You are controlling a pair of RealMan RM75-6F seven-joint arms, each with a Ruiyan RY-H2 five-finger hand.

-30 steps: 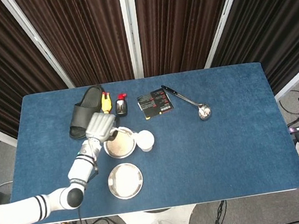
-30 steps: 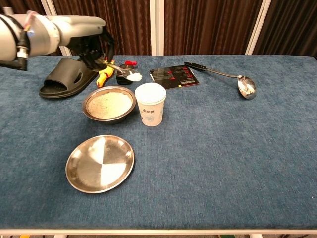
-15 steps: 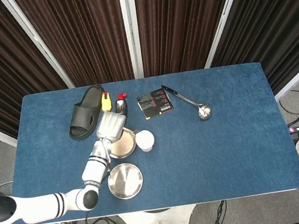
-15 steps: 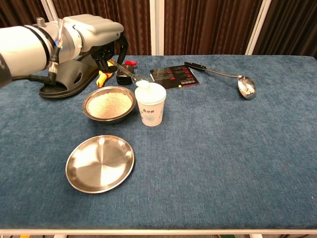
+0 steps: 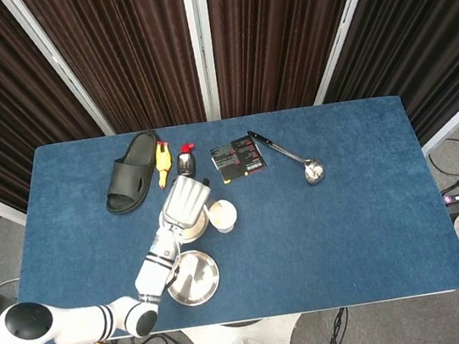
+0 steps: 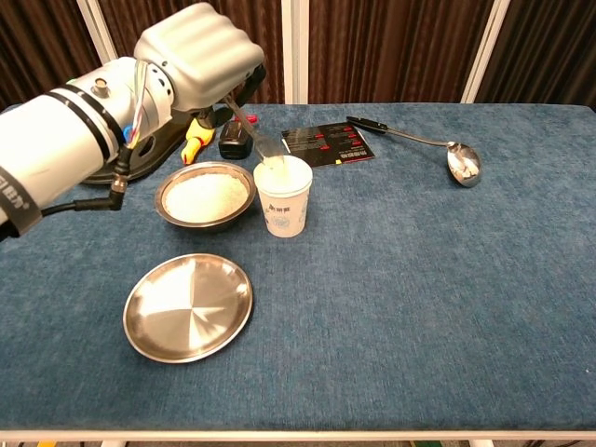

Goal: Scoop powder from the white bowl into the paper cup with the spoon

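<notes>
The left hand (image 6: 200, 51) grips the spoon (image 6: 253, 137) by the upper end of its handle, its fingers mostly hidden behind the bulky back of the hand; the handle slopes down and away from the hand so that the spoon's tip sits at or just inside the rim of the paper cup (image 6: 283, 196). The spoon appears thin, clear plastic, likely light and somewhat slippery, so a hold high on the handle gives reach but probably little control over tilt; the powder is loose and will likely spill at any jolt. The paper cup looks light and easily tipped, and contact from the spoon's tip against its rim could push it over. Just beside the cup, on the side nearer the surface's left edge, stands the bowl (image 6: 205, 196) of pale powder, a metallic-looking one, almost touching the cup and below the forearm. In the head view the hand (image 5: 185, 201) overlaps the bowl (image 5: 194, 226), with the cup (image 5: 223, 216) immediately to its right. The right hand is visible at the right edge of the head view.
</notes>
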